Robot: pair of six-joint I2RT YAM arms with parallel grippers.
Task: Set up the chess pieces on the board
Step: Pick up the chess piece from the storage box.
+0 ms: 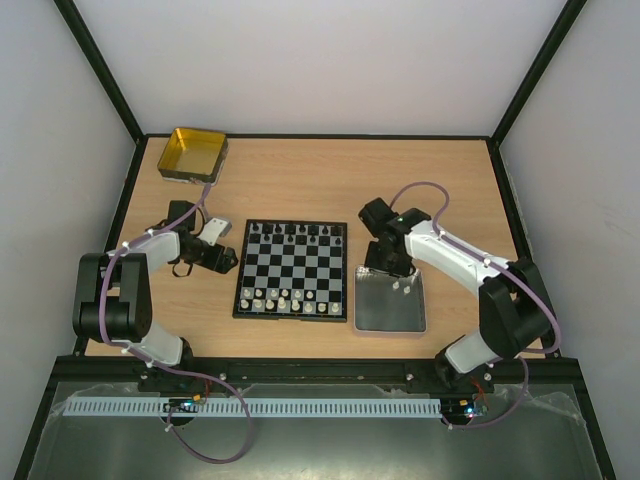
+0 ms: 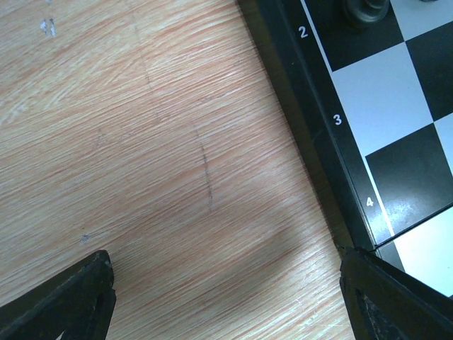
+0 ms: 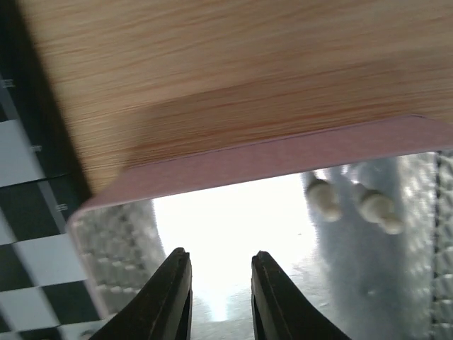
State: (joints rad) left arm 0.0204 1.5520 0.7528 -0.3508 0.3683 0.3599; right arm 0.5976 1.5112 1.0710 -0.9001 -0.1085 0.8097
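The board (image 1: 292, 272) lies in the middle of the table, with black chess pieces (image 1: 296, 232) along its far rows and white chess pieces (image 1: 285, 301) along its near rows. My left gripper (image 1: 225, 260) is just left of the board, low over the wood. In the left wrist view it (image 2: 226, 297) is wide open and empty, the board's numbered border (image 2: 311, 106) to its right. My right gripper (image 1: 385, 268) hangs over the far end of the grey tray (image 1: 372, 318). It (image 3: 218, 283) is open and empty. Two cream pieces (image 3: 322, 200) lie in the tray (image 3: 233, 166) to its right.
A yellow square tin (image 1: 193, 153) stands at the far left corner. The tray sits right beside the board's right edge (image 3: 28, 177). Black frame posts and white walls close in the table. One black piece (image 2: 364, 10) shows at the top of the left wrist view.
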